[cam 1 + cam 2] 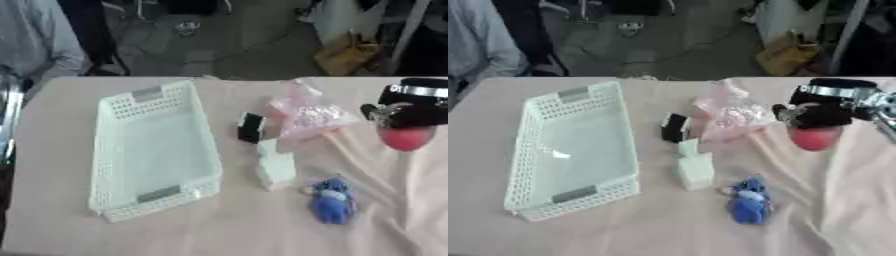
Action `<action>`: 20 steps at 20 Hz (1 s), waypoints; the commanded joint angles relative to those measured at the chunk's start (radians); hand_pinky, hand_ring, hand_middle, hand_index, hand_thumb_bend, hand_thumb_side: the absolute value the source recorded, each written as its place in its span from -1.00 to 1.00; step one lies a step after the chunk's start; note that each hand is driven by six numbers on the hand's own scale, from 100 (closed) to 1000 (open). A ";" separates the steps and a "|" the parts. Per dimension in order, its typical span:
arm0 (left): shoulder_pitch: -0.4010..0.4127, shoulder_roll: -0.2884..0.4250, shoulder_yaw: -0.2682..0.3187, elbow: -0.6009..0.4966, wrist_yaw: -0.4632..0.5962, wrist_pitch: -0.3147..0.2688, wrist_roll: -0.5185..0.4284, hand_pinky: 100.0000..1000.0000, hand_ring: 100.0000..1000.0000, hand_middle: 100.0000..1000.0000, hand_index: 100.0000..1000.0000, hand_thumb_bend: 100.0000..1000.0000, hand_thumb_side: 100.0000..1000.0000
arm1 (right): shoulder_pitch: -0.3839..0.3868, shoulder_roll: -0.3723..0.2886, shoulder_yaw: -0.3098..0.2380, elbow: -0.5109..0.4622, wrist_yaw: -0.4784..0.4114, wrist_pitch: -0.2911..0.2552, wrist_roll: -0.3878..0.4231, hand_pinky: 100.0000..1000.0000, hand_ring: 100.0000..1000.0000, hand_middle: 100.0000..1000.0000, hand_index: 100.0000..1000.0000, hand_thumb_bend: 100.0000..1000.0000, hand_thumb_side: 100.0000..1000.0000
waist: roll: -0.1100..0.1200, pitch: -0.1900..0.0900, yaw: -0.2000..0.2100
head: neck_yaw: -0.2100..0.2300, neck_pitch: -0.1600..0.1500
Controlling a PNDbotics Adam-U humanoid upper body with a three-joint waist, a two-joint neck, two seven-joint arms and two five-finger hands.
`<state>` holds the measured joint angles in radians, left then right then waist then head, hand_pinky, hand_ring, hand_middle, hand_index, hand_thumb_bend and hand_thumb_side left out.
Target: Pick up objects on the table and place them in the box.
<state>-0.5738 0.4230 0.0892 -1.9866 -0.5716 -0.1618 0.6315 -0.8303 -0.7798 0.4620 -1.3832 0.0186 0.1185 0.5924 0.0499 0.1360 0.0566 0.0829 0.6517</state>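
The right hand [822,114] is closed around a red ball [814,138], held above the table [623,230], well right of the white basket [527,165].

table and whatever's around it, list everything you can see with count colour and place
basket: 1, white, left half of table, nothing visible inside
black block: 1, black, centre, right of basket
white bottle-like thing: 1, white, in front of black block
plastic bag: 1, clear pinkish, right of centre
blue toy: 1, blue, near edge, right of white thing
red round thing: 1, red, under right hand
tablecloth: 1, beige, over table
right hand: 1, black and silver, right side, fingers on red thing
left hand: not in view
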 commanded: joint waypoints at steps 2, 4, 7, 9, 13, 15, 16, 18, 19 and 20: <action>-0.030 0.029 -0.001 -0.013 0.004 -0.007 0.000 0.62 0.91 0.70 0.79 -1.00 0.84 | -0.061 -0.017 -0.027 -0.035 -0.043 0.031 -0.023 -1.00 -1.00 -1.00 -1.00 -1.00 0.02 | -0.024 0.011 0.010 | -0.013 -0.029; -0.038 0.026 -0.002 -0.013 0.004 -0.010 -0.001 0.62 0.91 0.70 0.79 -1.00 0.84 | -0.086 -0.007 -0.030 -0.037 -0.047 0.036 -0.035 -1.00 -1.00 -1.00 -1.00 -1.00 0.03 | -0.027 0.015 0.019 | -0.022 -0.042; -0.051 0.024 -0.005 -0.013 0.005 -0.015 -0.002 0.62 0.91 0.70 0.79 -1.00 0.84 | -0.124 0.012 -0.034 -0.035 -0.047 0.037 -0.051 -1.00 -1.00 -1.00 -1.00 -1.00 0.05 | -0.030 0.023 0.033 | -0.041 -0.055; -0.059 0.022 -0.005 -0.013 0.006 -0.018 -0.002 0.62 0.91 0.70 0.79 -1.00 0.83 | -0.145 0.026 -0.036 -0.031 -0.043 0.036 -0.060 -1.00 -1.00 -1.00 -1.00 -1.00 0.06 | -0.034 0.030 0.047 | -0.060 -0.065; -0.074 0.016 -0.005 -0.013 0.009 -0.022 0.002 0.62 0.91 0.70 0.79 -1.00 0.83 | -0.183 0.056 -0.037 -0.021 -0.028 0.027 -0.079 -1.00 -1.00 -1.00 -1.00 -1.00 0.08 | -0.038 0.048 0.078 | -0.089 -0.084; -0.077 0.015 -0.005 -0.013 0.009 -0.023 0.005 0.62 0.91 0.70 0.79 -1.00 0.83 | -0.195 0.067 -0.037 -0.016 -0.017 0.018 -0.092 -1.00 -1.00 -1.00 -1.00 -1.00 0.09 | -0.037 0.053 0.085 | -0.096 -0.087; -0.078 0.014 -0.005 -0.013 0.010 -0.023 0.006 0.62 0.91 0.70 0.79 -1.00 0.83 | -0.197 0.071 -0.036 -0.014 -0.012 0.015 -0.097 -1.00 -1.00 -1.00 -1.00 -1.00 0.09 | -0.037 0.054 0.086 | -0.097 -0.088; -0.080 0.009 -0.004 -0.013 0.012 -0.023 0.008 0.62 0.91 0.70 0.79 -1.00 0.82 | -0.218 0.096 -0.044 -0.010 0.020 -0.007 -0.140 -1.00 -1.00 -1.00 -1.00 -1.00 0.17 | -0.034 0.065 0.096 | -0.111 -0.097; -0.082 0.006 -0.005 -0.013 0.014 -0.023 0.009 0.62 0.91 0.70 0.79 -1.00 0.82 | -0.228 0.109 -0.046 -0.006 0.044 -0.023 -0.171 -1.00 -1.00 -1.00 -1.00 -1.00 0.22 | -0.033 0.069 0.100 | -0.118 -0.101; -0.085 0.004 -0.005 -0.013 0.015 -0.023 0.009 0.62 0.91 0.70 0.79 -1.00 0.82 | -0.236 0.121 -0.047 0.002 0.074 -0.042 -0.205 -1.00 -1.00 -1.00 -1.00 -1.00 0.22 | -0.031 0.072 0.104 | -0.123 -0.105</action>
<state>-0.6378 0.4170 0.0827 -1.9866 -0.5617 -0.1836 0.6374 -1.0381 -0.6575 0.4348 -1.3812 0.0622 0.0915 0.4199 0.0243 0.2117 0.1619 -0.0320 0.5626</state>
